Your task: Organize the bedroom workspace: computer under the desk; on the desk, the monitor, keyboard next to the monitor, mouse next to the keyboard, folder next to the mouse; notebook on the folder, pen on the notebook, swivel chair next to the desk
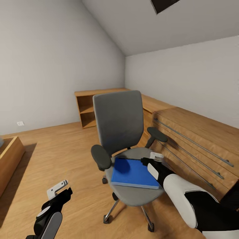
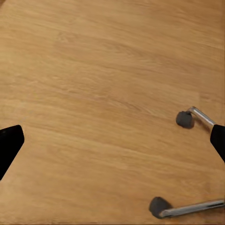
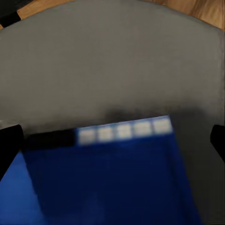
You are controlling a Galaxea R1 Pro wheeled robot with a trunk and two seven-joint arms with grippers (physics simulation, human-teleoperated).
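The swivel chair (image 1: 118, 122) stands in mid-room, its grey backrest facing me and its dark armrests at either side. The bright blue folder (image 1: 134, 174) lies flat on its seat. My right gripper (image 1: 147, 160) hovers open just above the folder's far right corner. In the right wrist view the folder (image 3: 103, 183) and the grey seat (image 3: 117, 61) lie between the spread fingers. My left gripper (image 1: 63, 187) hangs open over the floor, left of the chair, holding nothing. The desk, computer, monitor, keyboard, mouse, notebook and pen are out of view.
A light wooden drawer chest (image 1: 199, 139) runs along the right wall close behind the chair. A low wooden shelf (image 1: 88, 106) stands in the far corner. A wooden frame (image 1: 10, 159) sits at the left. Chair casters (image 2: 184, 119) rest on the wooden floor (image 1: 59, 149).
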